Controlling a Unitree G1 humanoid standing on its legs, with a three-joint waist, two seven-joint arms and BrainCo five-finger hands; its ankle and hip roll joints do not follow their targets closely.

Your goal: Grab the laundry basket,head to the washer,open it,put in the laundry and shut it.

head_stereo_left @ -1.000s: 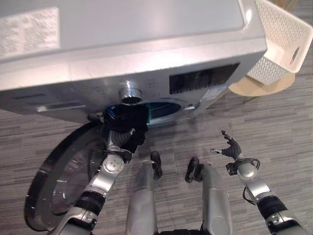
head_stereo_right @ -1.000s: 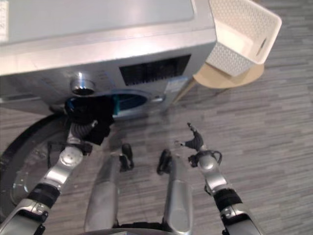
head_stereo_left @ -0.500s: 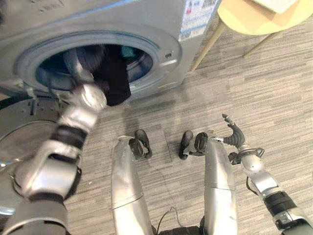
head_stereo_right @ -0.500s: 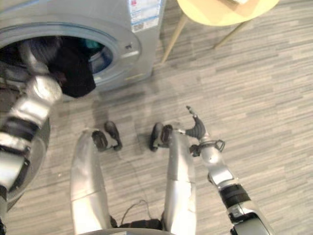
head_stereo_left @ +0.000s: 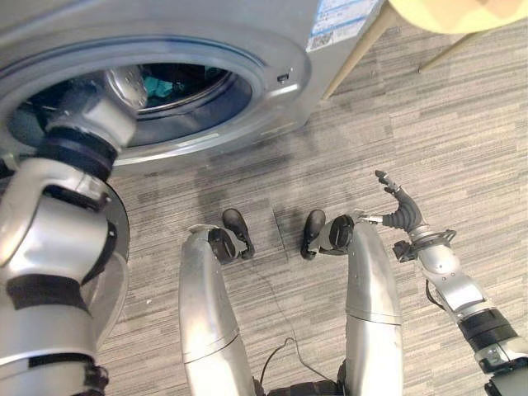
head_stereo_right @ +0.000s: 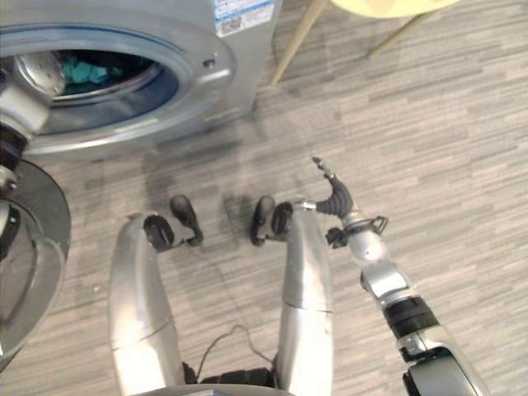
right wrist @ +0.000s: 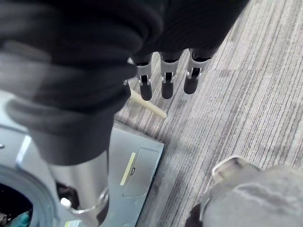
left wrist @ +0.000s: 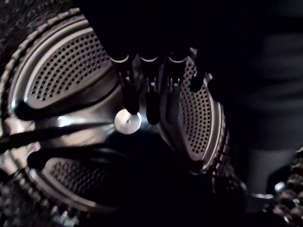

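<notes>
Laundry (head_stereo_left: 163, 85) of teal cloth lies inside the drum of the washer (head_stereo_left: 272, 49), seen through the round opening at the front of the silver-grey machine. The washer's door (head_stereo_right: 25, 247) hangs swung wide at the robot's left, low beside the opening, its glass bowl facing up. The left arm reaches through the opening into the drum. In the left wrist view the left hand (left wrist: 147, 90) is deep inside, its fingers (left wrist: 129, 94) extended in a row toward the perforated steel panels of the drum's back wall (left wrist: 61, 75), and nothing is visible between them; dark fabric fills the space beside the hand, too dim to tell whether the thumb touches it. The right hand (head_stereo_left: 400, 213) is held out to the robot's right, well apart from the washer and above the grey striped floor (head_stereo_left: 462, 132), with its fingers loosely spread, pointing forward and down, and holding nothing. Pale wooden legs of a chair stand just beside the washer's right corner.
</notes>
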